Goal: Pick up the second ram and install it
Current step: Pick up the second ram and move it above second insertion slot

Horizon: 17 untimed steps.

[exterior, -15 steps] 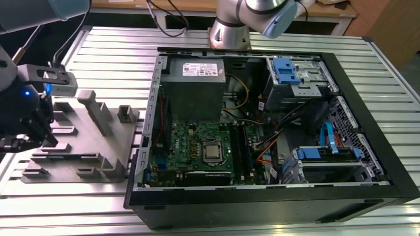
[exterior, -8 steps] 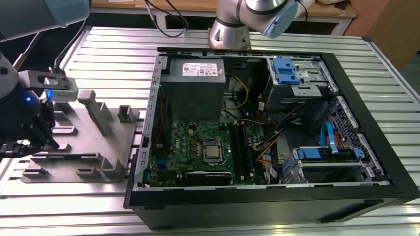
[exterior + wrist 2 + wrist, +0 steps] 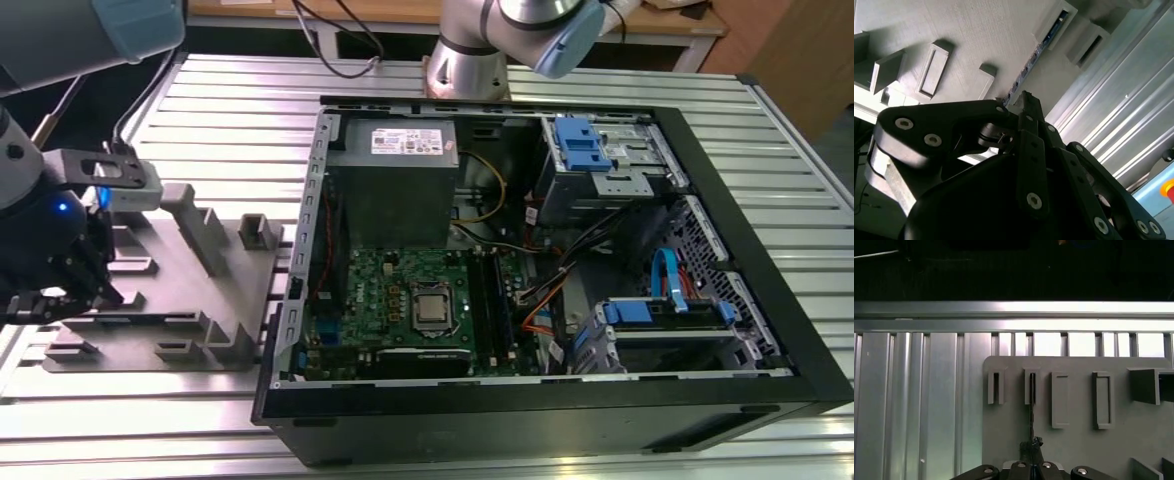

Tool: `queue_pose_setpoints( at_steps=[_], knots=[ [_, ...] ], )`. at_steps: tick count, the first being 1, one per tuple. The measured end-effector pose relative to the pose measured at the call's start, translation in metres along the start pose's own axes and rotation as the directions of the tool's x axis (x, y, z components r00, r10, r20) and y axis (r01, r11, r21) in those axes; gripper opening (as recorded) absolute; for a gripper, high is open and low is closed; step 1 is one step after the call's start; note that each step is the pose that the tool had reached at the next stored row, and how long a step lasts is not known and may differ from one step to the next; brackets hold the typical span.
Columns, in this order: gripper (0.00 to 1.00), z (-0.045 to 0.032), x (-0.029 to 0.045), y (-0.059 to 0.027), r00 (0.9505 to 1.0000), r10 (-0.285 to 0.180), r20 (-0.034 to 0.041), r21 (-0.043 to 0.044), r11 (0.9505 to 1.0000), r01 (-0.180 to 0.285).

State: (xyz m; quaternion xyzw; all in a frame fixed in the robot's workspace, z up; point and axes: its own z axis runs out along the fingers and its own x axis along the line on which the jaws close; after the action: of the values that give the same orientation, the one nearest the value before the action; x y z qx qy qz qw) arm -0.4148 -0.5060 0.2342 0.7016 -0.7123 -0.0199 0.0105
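The second ram (image 3: 1031, 410) shows edge-on as a thin dark strip. It stands upright in a narrow slot of the grey holder block (image 3: 1074, 440). In the second wrist view the second ram (image 3: 1026, 70) runs from that slot straight towards my gripper (image 3: 1023, 100). The black fingers (image 3: 1030, 117) are drawn together with nothing between them. In the first wrist view my gripper (image 3: 1033, 444) is over the strip. In the exterior view my gripper (image 3: 67, 298) hangs low over the holder block (image 3: 174, 300) at the exterior view's left.
The open computer case (image 3: 747, 300) lies at the exterior view's right of the holder. Inside it are the green motherboard (image 3: 394, 290) and its long black slots (image 3: 487, 300). Cables, drive cages with blue clips (image 3: 587, 145) and the power supply (image 3: 394, 190) crowd the case. A ribbed metal table (image 3: 914, 405) lies beneath.
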Motion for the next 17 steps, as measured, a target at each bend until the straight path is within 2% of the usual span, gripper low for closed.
queue_pose_setpoints(
  at_steps=[2, 5, 7, 17],
  knots=[
    [0.07, 0.0019, 0.0002, 0.0, 1.0, 0.0, 0.0097, -0.0004, 1.0, 0.0],
    [0.07, 0.0035, 0.0003, -0.0001, 0.9995, -0.001, 0.0318, -0.0005, 1.0, 0.001],
    [0.07, 0.0049, 0.0004, -0.0001, 0.9994, -0.001, 0.0342, -0.0002, 1.0, 0.001],
    [0.07, 0.0119, 0.0014, 0.0006, 0.9994, -0.002, 0.0342, -0.0004, 1.0, 0.002]
  ],
)
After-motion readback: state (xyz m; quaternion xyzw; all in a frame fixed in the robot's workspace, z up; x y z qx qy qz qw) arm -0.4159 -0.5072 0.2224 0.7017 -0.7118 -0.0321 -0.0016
